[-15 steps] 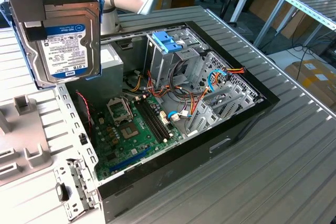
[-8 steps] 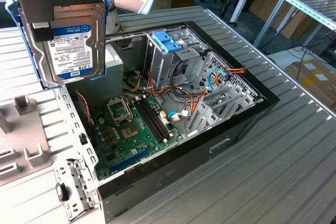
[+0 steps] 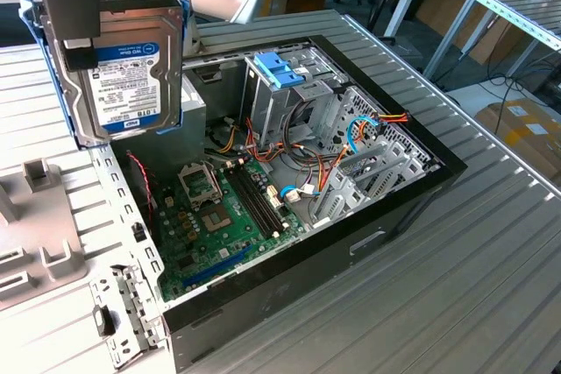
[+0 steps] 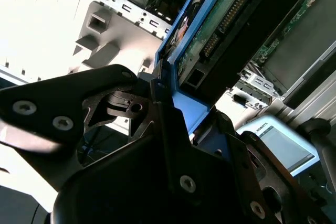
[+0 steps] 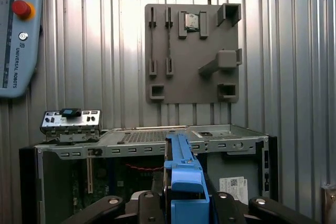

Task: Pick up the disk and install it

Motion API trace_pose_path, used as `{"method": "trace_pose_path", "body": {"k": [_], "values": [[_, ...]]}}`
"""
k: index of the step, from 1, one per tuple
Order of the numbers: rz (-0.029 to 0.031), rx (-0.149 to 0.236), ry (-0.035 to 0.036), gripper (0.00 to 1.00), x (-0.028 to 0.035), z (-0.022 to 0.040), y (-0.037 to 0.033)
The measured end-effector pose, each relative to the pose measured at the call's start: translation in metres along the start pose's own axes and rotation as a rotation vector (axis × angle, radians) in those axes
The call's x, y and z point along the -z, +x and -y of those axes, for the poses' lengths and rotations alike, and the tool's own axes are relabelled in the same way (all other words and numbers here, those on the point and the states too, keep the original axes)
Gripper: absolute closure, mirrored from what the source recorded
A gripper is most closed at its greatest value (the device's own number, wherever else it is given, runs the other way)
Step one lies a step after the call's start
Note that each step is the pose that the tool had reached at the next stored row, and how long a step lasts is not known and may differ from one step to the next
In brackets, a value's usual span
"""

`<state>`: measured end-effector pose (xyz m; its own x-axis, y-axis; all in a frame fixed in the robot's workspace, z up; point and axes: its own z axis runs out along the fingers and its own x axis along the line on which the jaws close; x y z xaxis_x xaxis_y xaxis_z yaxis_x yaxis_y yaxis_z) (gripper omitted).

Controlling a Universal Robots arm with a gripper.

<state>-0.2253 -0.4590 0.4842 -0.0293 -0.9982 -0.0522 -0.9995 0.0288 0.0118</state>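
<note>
Tabletop (image 3: 438, 304): ribbed grey metal, the ribs running under everything you have laid out. An open computer case (image 3: 263, 299) lies flat on it, side panel off, black walls, boards and cables facing up. In the exterior view it takes the middle of the surface.

Toward the exterior view's left you have a grey fixture plate (image 3: 39, 243) lying flat, with raised blocks and slots on its face. It sits just beside the case; whether the two touch cannot be told.

In the first wrist view a small silver port panel (image 5: 71, 123) sits just beside the case's rim. Your teach pendant (image 5: 16, 35), red button up, lies on the ribs apart from the plate.
</note>
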Motion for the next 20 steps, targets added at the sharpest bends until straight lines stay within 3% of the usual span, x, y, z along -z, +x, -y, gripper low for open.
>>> {"method": "trace_pose_path", "body": {"k": [20], "values": [[0.0,0.0,0.0,0.63,-0.0013,0.0139,0.0062]]}}
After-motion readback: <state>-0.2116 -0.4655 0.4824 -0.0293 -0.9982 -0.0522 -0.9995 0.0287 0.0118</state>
